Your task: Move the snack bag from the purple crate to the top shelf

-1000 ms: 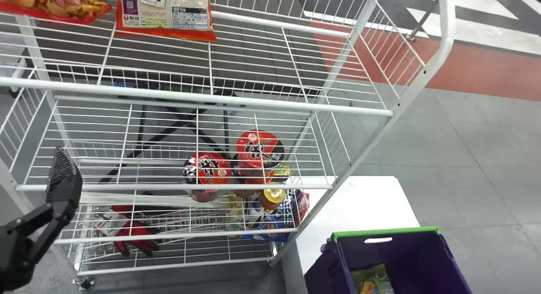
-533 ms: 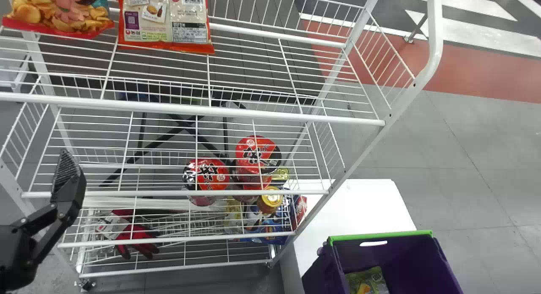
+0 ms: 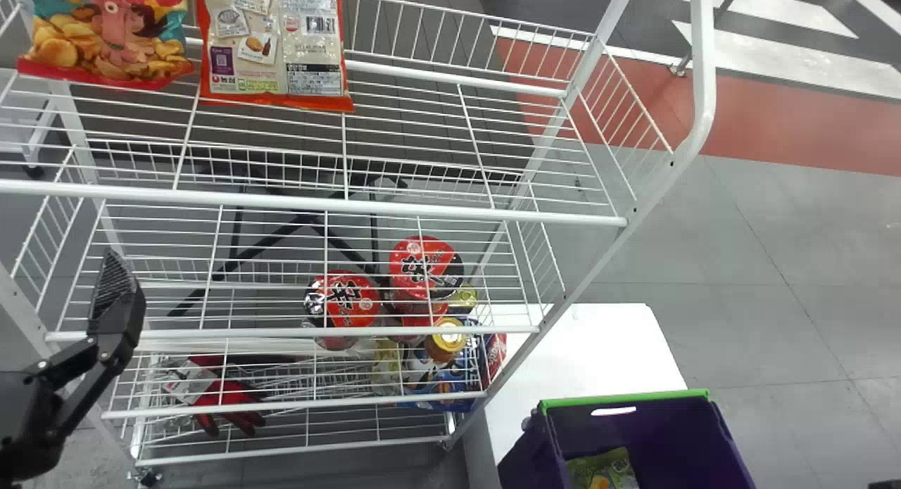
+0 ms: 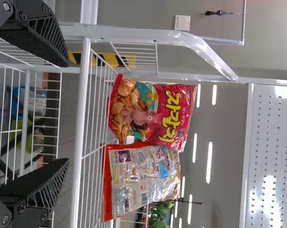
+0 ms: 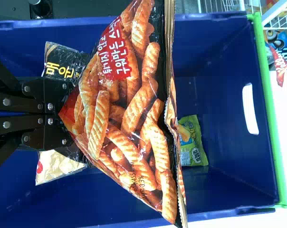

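The purple crate [image 3: 626,402] stands at the lower right in the head view. Over its inside, in the right wrist view, my right gripper [image 5: 70,111] is shut on one end of a snack bag [image 5: 129,109] with ridged orange snacks printed on it. The bag hides part of the crate [image 5: 224,107]. My left gripper [image 3: 116,292] is at the rack's left side in the head view. In the left wrist view the left gripper [image 4: 65,113] is open with nothing between its fingers, facing the top shelf [image 4: 79,137].
Two bags, one red [image 3: 109,39] and one orange-edged [image 3: 274,46], stand on the top shelf's left part. To their right are bare wires [image 3: 450,144]. Noodle cups [image 3: 426,264] sit lower. The crate holds a green bag [image 5: 192,142] and a black pack [image 5: 62,61].
The head view has shifted: the top shelf and its bags appear lower, and the crate appears lower and farther left. The left gripper keeps nearly the same place in the view.
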`<state>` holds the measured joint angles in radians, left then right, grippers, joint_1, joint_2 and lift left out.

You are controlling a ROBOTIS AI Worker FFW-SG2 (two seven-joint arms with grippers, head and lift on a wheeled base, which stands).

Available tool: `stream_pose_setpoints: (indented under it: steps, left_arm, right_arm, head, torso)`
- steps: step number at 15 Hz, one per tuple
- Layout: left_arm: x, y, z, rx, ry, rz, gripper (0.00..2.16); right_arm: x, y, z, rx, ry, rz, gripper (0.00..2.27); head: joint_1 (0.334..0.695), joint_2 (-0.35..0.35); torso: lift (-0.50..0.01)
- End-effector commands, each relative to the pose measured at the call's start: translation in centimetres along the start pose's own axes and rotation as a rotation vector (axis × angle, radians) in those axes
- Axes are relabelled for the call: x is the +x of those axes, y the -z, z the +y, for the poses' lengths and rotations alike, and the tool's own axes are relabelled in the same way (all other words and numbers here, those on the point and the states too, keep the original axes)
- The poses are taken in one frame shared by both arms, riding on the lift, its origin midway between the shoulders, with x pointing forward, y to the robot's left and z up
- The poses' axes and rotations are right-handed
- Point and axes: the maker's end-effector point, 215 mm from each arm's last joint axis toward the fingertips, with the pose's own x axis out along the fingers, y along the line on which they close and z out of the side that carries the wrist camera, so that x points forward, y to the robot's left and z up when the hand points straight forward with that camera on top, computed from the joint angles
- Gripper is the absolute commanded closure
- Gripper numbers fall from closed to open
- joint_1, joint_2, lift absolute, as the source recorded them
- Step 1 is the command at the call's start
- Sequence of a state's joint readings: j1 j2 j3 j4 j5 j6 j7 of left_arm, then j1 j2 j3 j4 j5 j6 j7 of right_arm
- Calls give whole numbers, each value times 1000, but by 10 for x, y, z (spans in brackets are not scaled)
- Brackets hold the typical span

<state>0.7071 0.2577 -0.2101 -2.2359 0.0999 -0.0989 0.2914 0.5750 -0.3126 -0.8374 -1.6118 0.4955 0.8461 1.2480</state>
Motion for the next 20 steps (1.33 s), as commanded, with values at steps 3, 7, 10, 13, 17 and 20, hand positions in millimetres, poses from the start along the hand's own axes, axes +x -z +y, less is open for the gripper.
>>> stream_pose_setpoints:
  steps: [3,7,10,13,17,20]
  left_arm:
    - [-1,-2,-1,-4,2,-1,110]
    - [-1,-2,-1,-2,2,0,110]
    - [-1,0,-1,-3,0,3,110]
    - [-1,0,-1,-1,1,3,110]
    - [0,-1,0,-3,0,0,107]
    - [1,-2,1,-2,-1,0,103]
  right_arm:
    - [0,-3,2,-5,-2,-4,1605]
    - [2,-3,6,-6,-10,-8,1605]
    - [1,-6,9,-7,-7,-13,1605]
    - [1,-8,11,-9,-7,-14,1605]
    - [0,-14,14,-19,-4,-25,1605]
    - [0,-18,16,-18,-5,-33,1605]
  head:
    - [695,-350]
    - [695,-350]
    - [695,-350]
    - [695,-350]
    - [695,-350]
    - [695,-350]
  torso:
    - [-146]
    - [-130]
    - [-118]
    - [-106]
    - [-90]
    - [-78]
